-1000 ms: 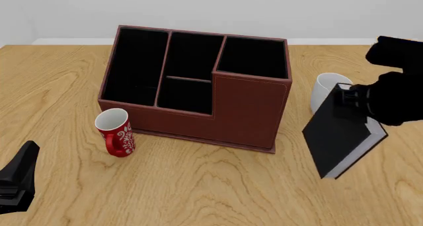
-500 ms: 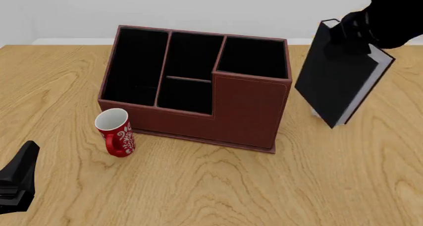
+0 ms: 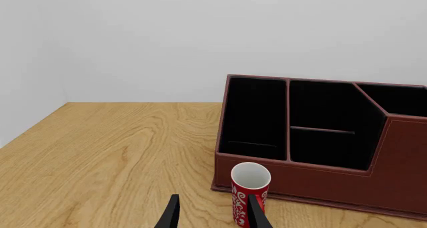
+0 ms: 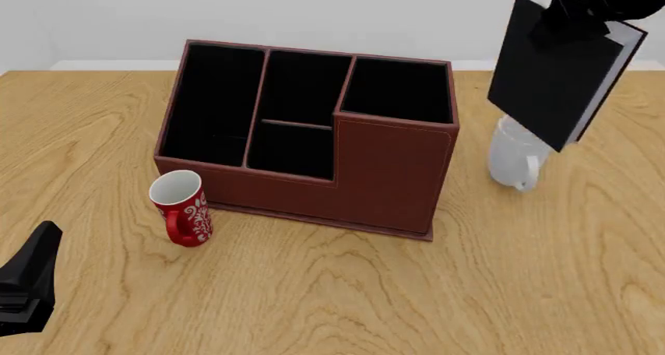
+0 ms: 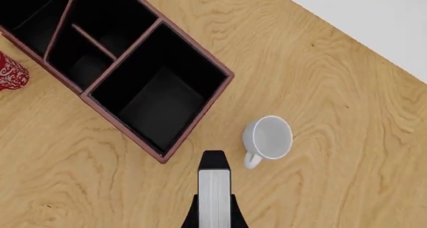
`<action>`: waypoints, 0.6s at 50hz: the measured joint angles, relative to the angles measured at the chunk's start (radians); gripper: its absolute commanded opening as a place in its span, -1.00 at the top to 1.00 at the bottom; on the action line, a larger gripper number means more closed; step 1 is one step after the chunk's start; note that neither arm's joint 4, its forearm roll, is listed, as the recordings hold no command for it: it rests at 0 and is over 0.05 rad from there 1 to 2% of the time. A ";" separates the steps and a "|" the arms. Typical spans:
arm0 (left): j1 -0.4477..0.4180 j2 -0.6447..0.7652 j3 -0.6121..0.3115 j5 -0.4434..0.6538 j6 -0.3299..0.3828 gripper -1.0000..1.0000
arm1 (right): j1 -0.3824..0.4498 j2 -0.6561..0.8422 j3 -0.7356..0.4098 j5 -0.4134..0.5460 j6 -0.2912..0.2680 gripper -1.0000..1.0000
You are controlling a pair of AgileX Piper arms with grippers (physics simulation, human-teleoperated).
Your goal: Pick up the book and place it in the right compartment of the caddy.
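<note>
The black book (image 4: 559, 68) hangs in the air, tilted, to the right of the caddy (image 4: 390, 176) and higher than its rim. My right gripper (image 4: 575, 11) is shut on the book's top end. In the right wrist view the book's white page edges (image 5: 214, 195) run between the fingers of the right gripper (image 5: 214, 217). The right compartment (image 4: 398, 90) (image 5: 160, 100) lies to the book's left and holds nothing. My left gripper (image 4: 29, 289) (image 3: 213, 217) rests open low at the near left, close to the red mug (image 3: 250, 188).
A white mug (image 4: 516, 156) (image 5: 267, 135) stands on the table right of the caddy, below the hanging book. The red mug (image 4: 182, 207) stands by the caddy's front left corner. A pale wall closes the table's far edge.
My right gripper has lifted the book from near table height to above the caddy's rim, slightly to the right. The white mug shows again beneath it. The left arm has stayed still.
</note>
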 measured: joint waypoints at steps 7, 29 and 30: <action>0.000 0.000 0.000 0.000 0.000 -1.00 | -0.011 0.028 -0.058 0.003 -0.053 1.00; 0.000 0.000 0.000 0.000 0.000 -1.00 | 0.021 0.115 -0.219 0.004 -0.144 1.00; 0.000 0.000 0.000 0.000 0.000 -1.00 | 0.024 0.120 -0.226 0.004 -0.146 1.00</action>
